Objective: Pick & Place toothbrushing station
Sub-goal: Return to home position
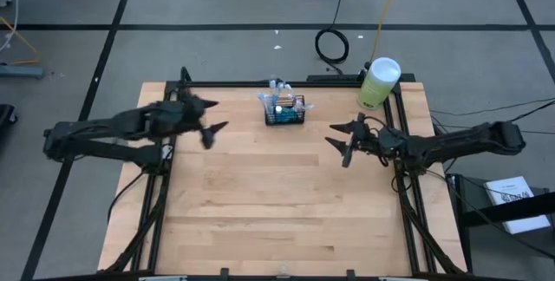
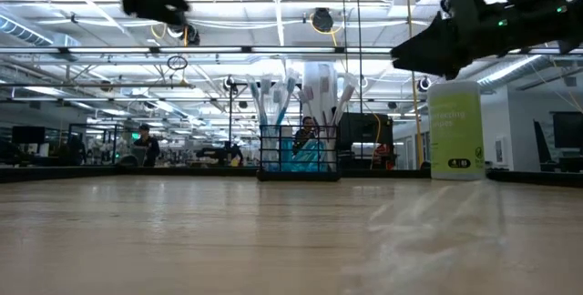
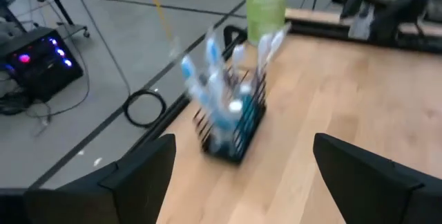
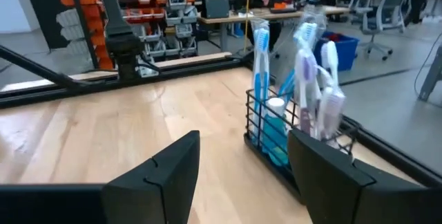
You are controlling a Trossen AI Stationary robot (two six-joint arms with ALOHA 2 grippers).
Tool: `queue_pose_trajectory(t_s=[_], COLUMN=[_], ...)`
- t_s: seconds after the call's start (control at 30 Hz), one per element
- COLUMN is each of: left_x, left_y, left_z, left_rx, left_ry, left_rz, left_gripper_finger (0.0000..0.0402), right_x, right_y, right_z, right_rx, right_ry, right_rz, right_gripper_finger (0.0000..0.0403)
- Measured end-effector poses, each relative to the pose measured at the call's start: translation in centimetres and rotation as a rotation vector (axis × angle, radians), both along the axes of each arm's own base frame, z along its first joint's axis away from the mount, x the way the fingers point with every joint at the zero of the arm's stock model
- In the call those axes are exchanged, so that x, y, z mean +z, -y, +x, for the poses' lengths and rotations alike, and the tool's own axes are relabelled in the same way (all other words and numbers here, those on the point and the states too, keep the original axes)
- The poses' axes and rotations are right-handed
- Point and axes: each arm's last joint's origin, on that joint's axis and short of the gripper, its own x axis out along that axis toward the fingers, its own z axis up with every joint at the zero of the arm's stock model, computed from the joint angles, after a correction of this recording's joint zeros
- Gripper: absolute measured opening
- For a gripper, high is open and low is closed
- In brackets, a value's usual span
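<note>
The toothbrushing station (image 1: 285, 110) is a small black wire-mesh basket with toothbrushes standing in it. It stands on its base near the table's far edge, at the middle. It also shows in the low view (image 2: 299, 153), the left wrist view (image 3: 231, 117) and the right wrist view (image 4: 297, 127). My left gripper (image 1: 217, 125) hangs open and empty above the table, left of the basket. My right gripper (image 1: 340, 140) hangs open and empty to the basket's right, a little nearer the front.
A tall pale-green cylinder with a white lid (image 1: 377, 83) stands at the table's far right corner. A black frame rail (image 1: 408, 186) runs along the table's edges. Bare wooden tabletop (image 1: 277, 203) lies in front of the basket.
</note>
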Motion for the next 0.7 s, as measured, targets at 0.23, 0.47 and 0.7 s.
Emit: queue_pose_trajectory(t_s=[0.23,0.47,0.7], left_x=[-2.1,-8.0,-11.3], left_y=[1.2,2.2,2.5], left_z=[-5.7,-6.8,-7.3], left_rx=[0.022,-0.155,-0.226], left_ry=[0.043,0.157,0.269], left_rz=[-0.139,-0.103,-0.036], left_gripper_finger=[0.0351,0.0351,0.0351], right_x=[1.4,1.2,1.5], right_y=[-0.1,-0.1,-0.5], right_z=[-2.7,-5.1,-6.3], right_rx=[-0.002,0.002,0.129], right_ry=[0.039,-0.033,0.072], right_rz=[0.032,0.025,0.022], right_gripper_finger=[0.021,0.021,0.021])
